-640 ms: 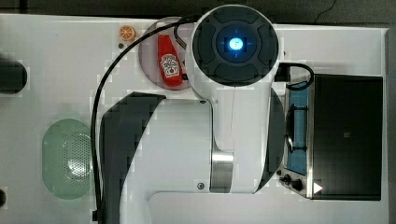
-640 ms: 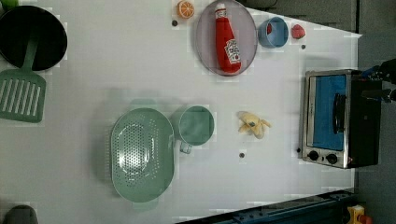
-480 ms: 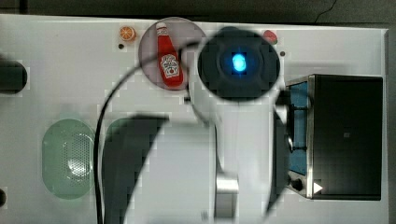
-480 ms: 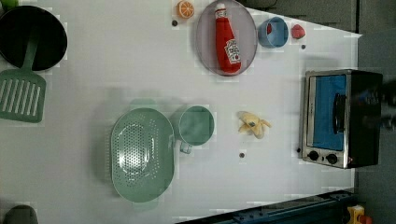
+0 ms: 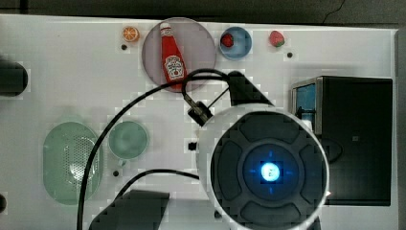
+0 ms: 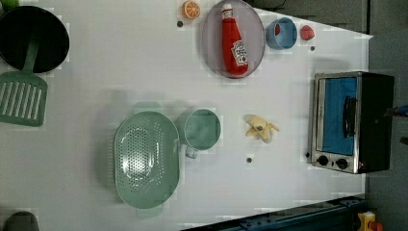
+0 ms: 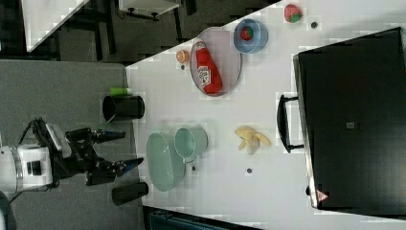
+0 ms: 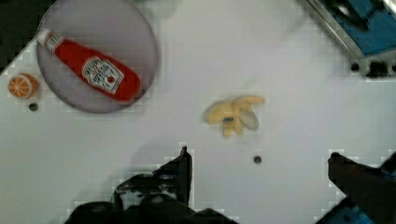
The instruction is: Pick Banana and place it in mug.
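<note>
The task is at its opening step, the approach: the banana (image 6: 260, 128) lies untouched on the white desk (image 6: 120, 67), and nothing is in the mug (image 6: 202, 129) yet. In the left view the banana, partly peeled with its skin splayed, sits at about three o'clock from the mug, near it but apart, roughly between the mug and the toaster oven (image 6: 351, 122). The green strainer (image 6: 146, 161) touches or almost touches the mug on its other side, at about eight o'clock.

The hand (image 8: 259, 161) hangs high above the desk with its fingers spread wide and holding nothing; in the wrist view the banana shows in the gap ahead of the two fingers. In the right view the hand (image 7: 122, 149) is well clear of the desk top.

The next move, as I judge it, is a descent that brings the fingers down on either side of the banana's thicker body, not the loose peel flaps, before closing. The carry afterwards is short, but the mug's mouth is small, so the banana will likely have to go in end first.
</note>
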Controlling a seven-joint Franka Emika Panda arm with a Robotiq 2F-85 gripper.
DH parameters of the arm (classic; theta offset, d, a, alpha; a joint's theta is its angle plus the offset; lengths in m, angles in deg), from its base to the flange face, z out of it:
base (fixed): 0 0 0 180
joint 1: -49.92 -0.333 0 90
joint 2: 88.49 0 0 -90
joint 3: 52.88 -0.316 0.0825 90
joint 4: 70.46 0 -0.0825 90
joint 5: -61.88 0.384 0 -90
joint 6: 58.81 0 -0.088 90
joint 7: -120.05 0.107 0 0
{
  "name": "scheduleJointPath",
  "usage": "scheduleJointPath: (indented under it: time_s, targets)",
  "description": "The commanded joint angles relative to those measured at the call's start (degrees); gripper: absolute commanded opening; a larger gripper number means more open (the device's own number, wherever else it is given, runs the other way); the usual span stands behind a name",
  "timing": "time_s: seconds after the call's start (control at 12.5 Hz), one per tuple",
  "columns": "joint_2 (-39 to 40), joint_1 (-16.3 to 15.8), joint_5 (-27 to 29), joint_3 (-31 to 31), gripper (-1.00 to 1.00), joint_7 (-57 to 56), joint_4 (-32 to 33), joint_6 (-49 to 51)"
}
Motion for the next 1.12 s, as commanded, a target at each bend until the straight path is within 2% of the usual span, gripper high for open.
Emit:
scheduleJointPath:
  time_s: [0.08,0.64,1.12]
  targets:
    - [5.9,0.6,0.2,0.6,1.0,-7.5,7.0,-4.5]
    - [15.4,0.5,0.2,0.2,1.0,-35.6,18.4,-20.1]
    - [24.3,0.7,0.2,0.2,1.0,-52.4,25.5,-40.7]
